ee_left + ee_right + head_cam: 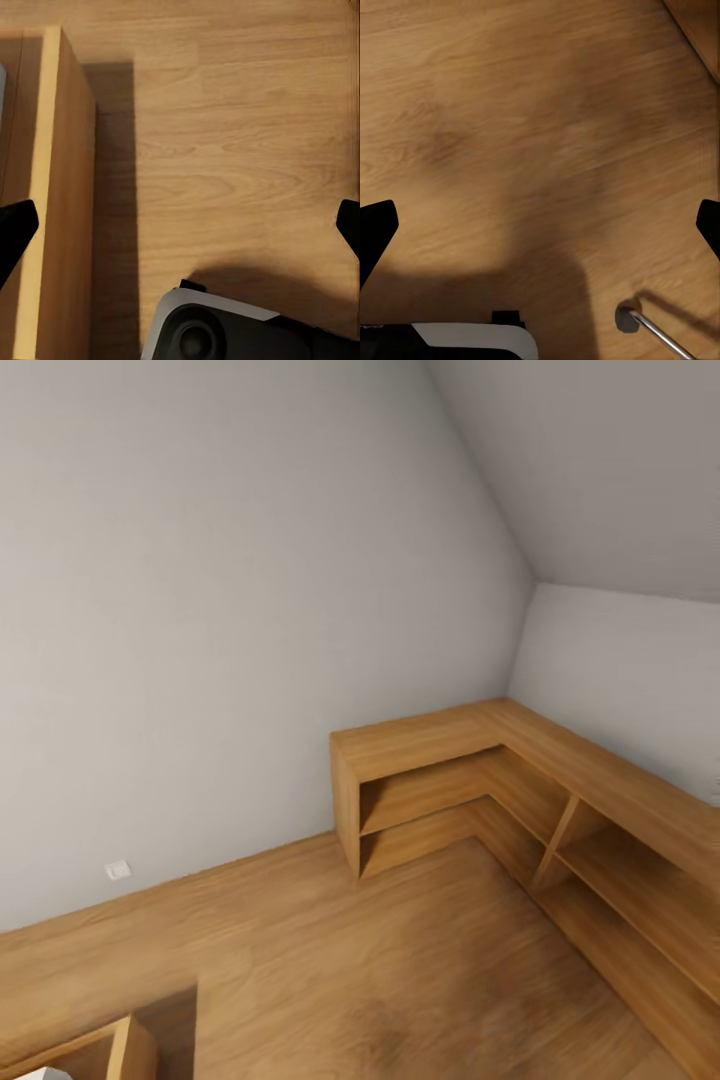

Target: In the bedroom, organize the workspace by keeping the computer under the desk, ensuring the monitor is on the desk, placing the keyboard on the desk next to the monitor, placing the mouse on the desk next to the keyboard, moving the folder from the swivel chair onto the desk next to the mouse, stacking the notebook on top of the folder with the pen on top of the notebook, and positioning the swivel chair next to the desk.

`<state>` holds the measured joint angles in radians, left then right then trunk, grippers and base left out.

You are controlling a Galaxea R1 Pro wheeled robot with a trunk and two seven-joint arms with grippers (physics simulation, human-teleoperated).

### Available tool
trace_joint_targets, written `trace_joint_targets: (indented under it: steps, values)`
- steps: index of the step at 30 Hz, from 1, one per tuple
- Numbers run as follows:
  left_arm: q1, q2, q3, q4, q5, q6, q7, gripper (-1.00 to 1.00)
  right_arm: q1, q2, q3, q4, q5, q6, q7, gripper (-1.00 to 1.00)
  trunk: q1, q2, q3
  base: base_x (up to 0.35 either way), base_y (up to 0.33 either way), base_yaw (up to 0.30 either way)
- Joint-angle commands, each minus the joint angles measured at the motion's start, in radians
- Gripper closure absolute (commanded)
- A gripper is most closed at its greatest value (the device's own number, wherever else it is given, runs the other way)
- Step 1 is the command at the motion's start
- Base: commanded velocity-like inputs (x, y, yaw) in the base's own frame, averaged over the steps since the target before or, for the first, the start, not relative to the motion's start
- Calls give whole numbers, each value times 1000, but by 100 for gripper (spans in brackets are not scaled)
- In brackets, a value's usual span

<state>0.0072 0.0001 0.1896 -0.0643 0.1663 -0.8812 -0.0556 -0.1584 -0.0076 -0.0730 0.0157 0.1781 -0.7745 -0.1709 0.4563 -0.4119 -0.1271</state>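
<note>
- Head view: an L-shaped wooden shelf (pixel 520 780) stands in the corner on the wood floor (pixel 300 960); a wall socket (pixel 117 870) sits low on the wall.
- Left wrist view: the left pincer (pixel 180 225) is spread wide above the floor beside a wooden panel (pixel 60 195).
- Right wrist view: the right pincer (pixel 540 225) is spread wide over the floor, near a metal leg (pixel 649 330).

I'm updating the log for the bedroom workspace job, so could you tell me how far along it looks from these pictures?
These pictures cannot settle it. The head view shows an L-shaped wooden shelf unit in the corner, a wood floor and grey walls, with no desk or task item to judge. Both wrist views look down at floor; the left gripper and right gripper are open and hold nothing. The robot seems to be between places.
</note>
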Motion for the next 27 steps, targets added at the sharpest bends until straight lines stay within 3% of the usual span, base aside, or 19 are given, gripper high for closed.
trace_joint_targets:
  steps: [1,14,27]
  values:
    - [0,0,0,-2,7,-1,-6,-100,-1,0,-7,2,11,-3,-4,-100,1,-2,-2,334,0,-253]
    - [0,0,1,-2,7,-1,-7,-100,-1,0,-7,2,11,-3,-3,-100,1,-2,-2,335,-32,-247]
    - [0,0,1,-2,7,-1,-6,-100,-1,0,-7,2,11,-3,-4,-100,1,-2,-2,335,-5,-34]
